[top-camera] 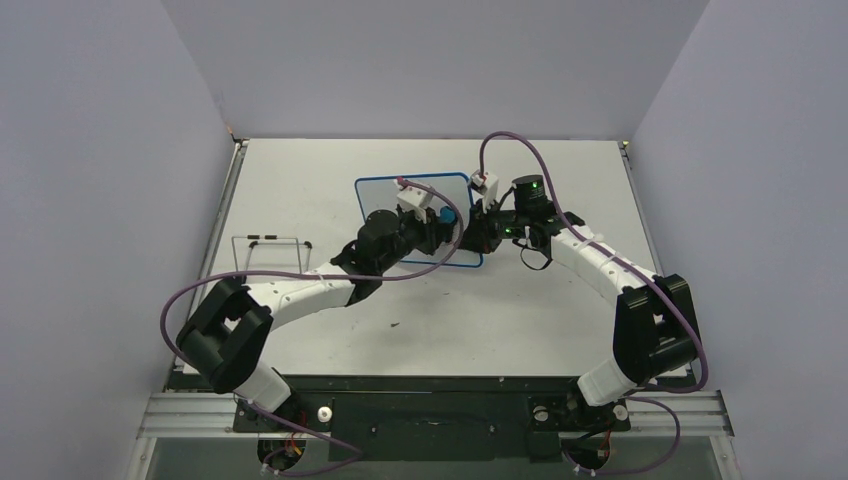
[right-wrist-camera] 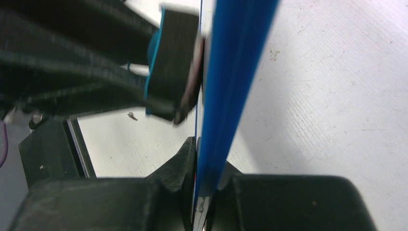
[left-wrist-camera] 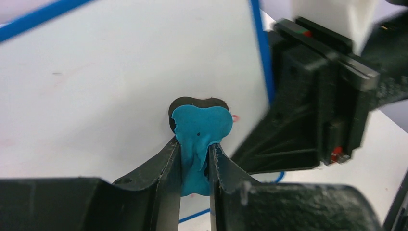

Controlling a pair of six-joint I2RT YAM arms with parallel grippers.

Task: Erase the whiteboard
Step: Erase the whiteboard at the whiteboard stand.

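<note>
Near edge: both arm bases are bolted to the table (top-camera: 300,180), and both arms reach in to the middle. Your left gripper (left-wrist-camera: 195,154) is closed tight on the eraser (left-wrist-camera: 199,130). The fingers pinch its blue waist, and its black pad faces the whiteboard (left-wrist-camera: 96,72). The pad looks pressed on the white surface near the board's right rim. A tiny red mark (left-wrist-camera: 235,117) sits just beside the eraser, with faint pinkish smudges further left on the board. Your right gripper (right-wrist-camera: 204,159) is clamped on the board's blue right edge, with the rim running straight up between its fingers. The board is tipped up off the table. In the top view the board sits mid-table toward the far side, with both grippers meeting at its right lower corner. A thin wire stand (top-camera: 272,245) is well apart on the left. There's a small dark speck (top-camera: 397,323) on the table nearer the bases.
</note>
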